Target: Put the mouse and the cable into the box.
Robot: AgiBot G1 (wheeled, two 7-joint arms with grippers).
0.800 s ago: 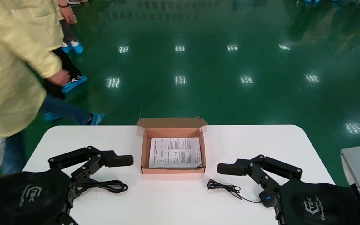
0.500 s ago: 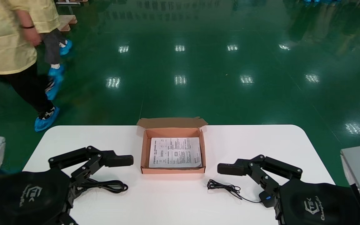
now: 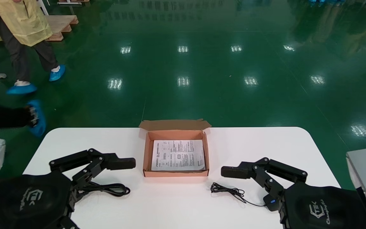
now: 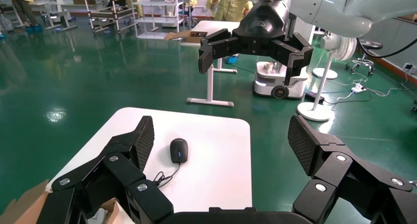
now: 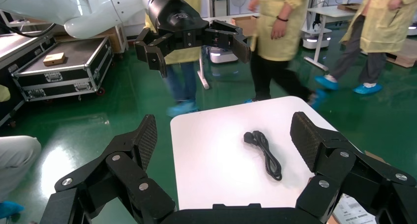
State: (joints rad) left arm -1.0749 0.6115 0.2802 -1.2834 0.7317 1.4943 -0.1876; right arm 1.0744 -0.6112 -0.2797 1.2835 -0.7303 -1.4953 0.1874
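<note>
Box central; left tool wide by cable; right tool wide, seemingly over mouse.

An industrial lab: glossy green floor, gowned staff, equipment racks.

The head camera looks forward and down over the whole white tabletop, with the box at its centre. Each wrist camera sits close behind its own spread jaws and faces across that same tabletop. The left one takes in the mouse and the right gripper, the right one the cable and the left gripper.
</note>
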